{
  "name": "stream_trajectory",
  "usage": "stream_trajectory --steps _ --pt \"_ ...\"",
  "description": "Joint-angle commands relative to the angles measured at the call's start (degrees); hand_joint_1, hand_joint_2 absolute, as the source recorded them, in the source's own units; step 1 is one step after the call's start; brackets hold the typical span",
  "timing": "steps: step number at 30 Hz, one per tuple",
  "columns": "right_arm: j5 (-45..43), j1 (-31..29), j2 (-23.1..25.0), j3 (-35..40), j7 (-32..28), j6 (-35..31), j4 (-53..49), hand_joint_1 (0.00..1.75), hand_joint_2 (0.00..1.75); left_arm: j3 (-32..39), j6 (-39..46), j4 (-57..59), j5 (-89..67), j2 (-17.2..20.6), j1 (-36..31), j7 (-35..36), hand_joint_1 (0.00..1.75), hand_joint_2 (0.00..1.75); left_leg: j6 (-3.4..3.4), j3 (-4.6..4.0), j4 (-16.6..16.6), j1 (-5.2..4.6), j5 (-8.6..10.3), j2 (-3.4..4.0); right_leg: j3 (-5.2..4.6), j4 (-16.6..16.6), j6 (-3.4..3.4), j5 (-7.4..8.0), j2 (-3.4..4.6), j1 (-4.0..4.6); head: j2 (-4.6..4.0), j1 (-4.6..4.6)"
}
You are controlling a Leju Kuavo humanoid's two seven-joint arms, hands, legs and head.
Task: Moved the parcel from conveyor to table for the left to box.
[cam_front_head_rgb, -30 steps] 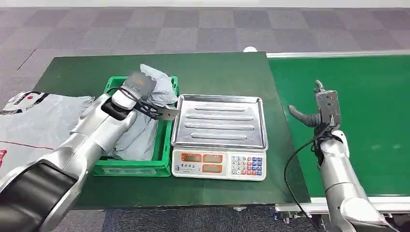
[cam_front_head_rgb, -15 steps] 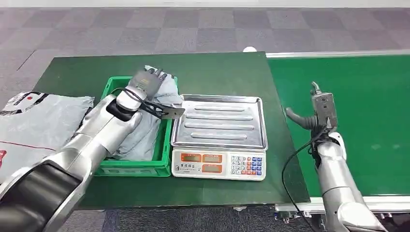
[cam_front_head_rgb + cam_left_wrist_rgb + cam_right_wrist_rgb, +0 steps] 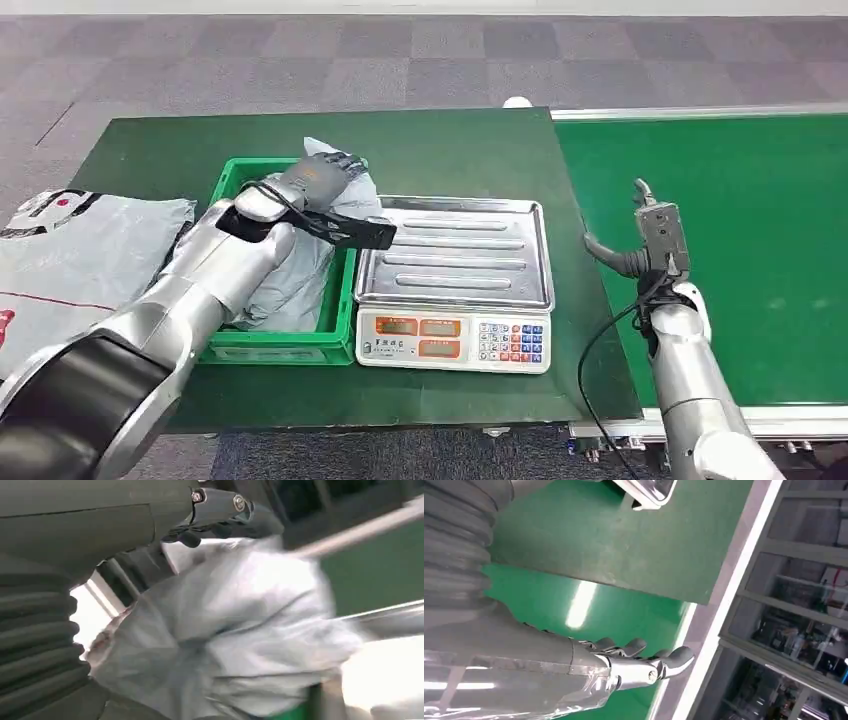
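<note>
The parcel [image 3: 330, 215], a grey plastic mailer bag, lies crumpled in the green crate [image 3: 232, 345], directly beneath and just ahead of the left hand [image 3: 318, 178]. That hand hangs over the bag's upper corner with its fingers spread and seems to grip nothing; the left wrist view shows the creased film close under the fingers, though whether they touch it is too blurred to tell. The right hand [image 3: 650, 235] hovers above the edge of the green conveyor belt [image 3: 760, 250], fingers apart and empty, with the steel weighing scale [image 3: 455, 280] on the table [image 3: 450, 150] well off to its inner side.

The bag looks light, soft and slack, its film glossy and probably slippery, so it will sag and fold rather than keep its shape. A hold on a bunched fold near the bulkier middle seems safer than on a loose corner, which could slide out.
</note>
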Motion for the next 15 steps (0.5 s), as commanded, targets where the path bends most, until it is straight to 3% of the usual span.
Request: stream_trajectory --steps 1,3,10,15 --pt "0.26 -2.25 1.47 3.61 0.93 0.65 1.81 0.00 1.75 24.29 -10.09 0.82 22.71 -0.03 -1.09 -7.43 0.00 0.00 -0.02 0.14 -0.02 0.04 -0.07 0.31 0.06 -0.05 -0.07 0.04 0.31 0.06 0.00 0.00" --pt "0.00 -3.14 1.76 5.01 1.20 0.73 2.36 0.00 1.75 27.35 -13.06 -0.10 29.27 -0.33 0.00 -7.96 0.00 0.00 -0.01 0.10 -0.04 0.01 -0.04 0.25 0.01 -0.02 -0.05 0.04 0.28 0.02 0.00 0.00" --pt "-0.44 -3.89 2.21 6.06 1.22 0.71 2.65 0.00 1.75 27.92 -13.73 -1.01 33.64 -1.19 1.62 -9.03 0.00 0.00 0.00 0.04 -0.02 0.01 -0.01 0.12 0.01 -0.02 -0.02 0.03 0.13 0.08 0.00 -0.02" --pt "-1.66 -4.71 3.45 9.20 0.38 -0.05 1.68 0.00 1.75 24.28 -7.92 -2.96 37.55 -3.66 5.21 -12.06 0.00 0.00 0.02 0.10 -0.05 0.00 -0.02 0.12 0.07 -0.05 -0.01 0.02 0.13 0.02 0.00 0.00"
